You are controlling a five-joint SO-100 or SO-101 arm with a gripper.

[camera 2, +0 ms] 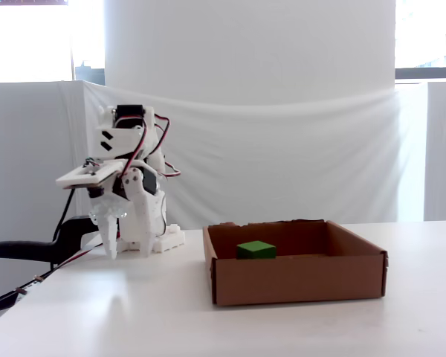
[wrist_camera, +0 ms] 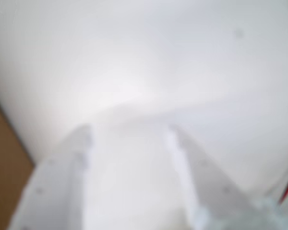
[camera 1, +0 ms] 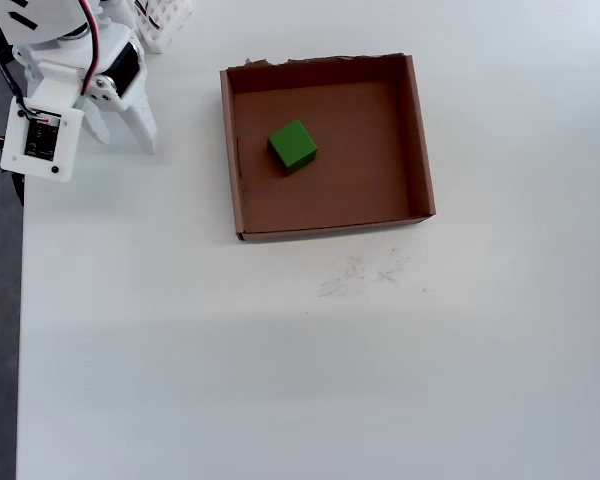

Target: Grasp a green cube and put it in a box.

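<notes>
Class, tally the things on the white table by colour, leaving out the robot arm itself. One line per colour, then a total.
Green: 1, the green cube
Brown: 1, the box
Total: 2

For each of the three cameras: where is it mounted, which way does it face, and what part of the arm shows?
Wrist view: rides on the arm, looks down at the white table past the blurred gripper.
Overhead view: above, looking straight down at the box holding the green cube; the arm is at top left.
Fixed view: table height, side-on; the arm stands left of the box.
The overhead and fixed views share box, cube and arm.
</notes>
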